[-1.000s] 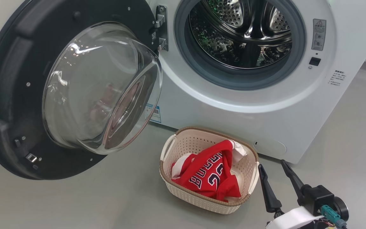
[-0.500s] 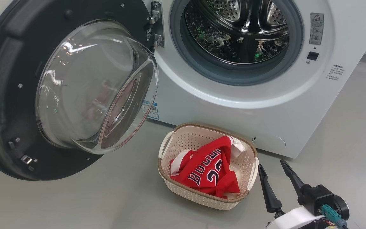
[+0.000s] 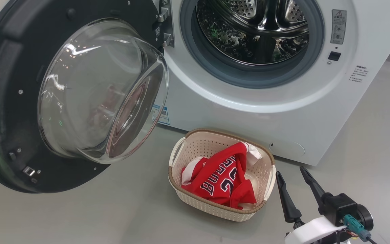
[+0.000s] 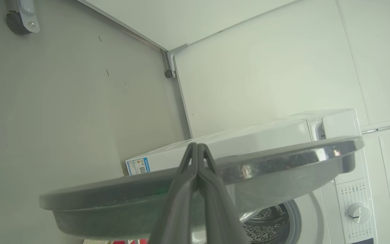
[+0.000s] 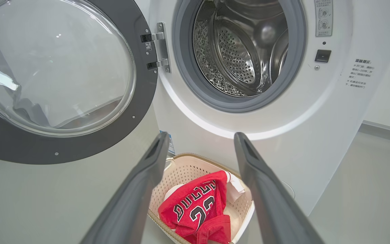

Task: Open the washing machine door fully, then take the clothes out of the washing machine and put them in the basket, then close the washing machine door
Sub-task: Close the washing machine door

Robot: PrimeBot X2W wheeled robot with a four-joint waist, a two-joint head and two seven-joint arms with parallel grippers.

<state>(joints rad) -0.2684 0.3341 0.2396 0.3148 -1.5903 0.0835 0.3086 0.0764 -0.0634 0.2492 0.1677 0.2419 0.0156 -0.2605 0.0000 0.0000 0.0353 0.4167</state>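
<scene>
Dark fingers of the right gripper [image 3: 289, 170] stand wide apart at the near right, above the grey floor [image 3: 113, 210], and they hold nothing. Just to the left of them the basket [image 3: 208, 208] sits on the floor, close before the front of the washing machine [image 3: 235, 115]. The clothes [image 3: 222, 183] lie inside it, red fabric with white trim, with the letters and numbers of the jersey facing up. Farther and to the left, the washing machine door [image 3: 12, 84] is swung open on its hinge [image 3: 166, 30], with its black inner side and its clear glass bowl [image 3: 96, 91] turned toward the right. In the left wrist view the fingers of the left gripper [image 4: 197, 145] are pressed together with nothing between them, and their tips lie in front of the edge of the door; whether they touch it I cannot tell. Farthest, the grey gasket [image 3: 195, 57] rings the perforated steel drum [image 3: 256, 30].
</scene>
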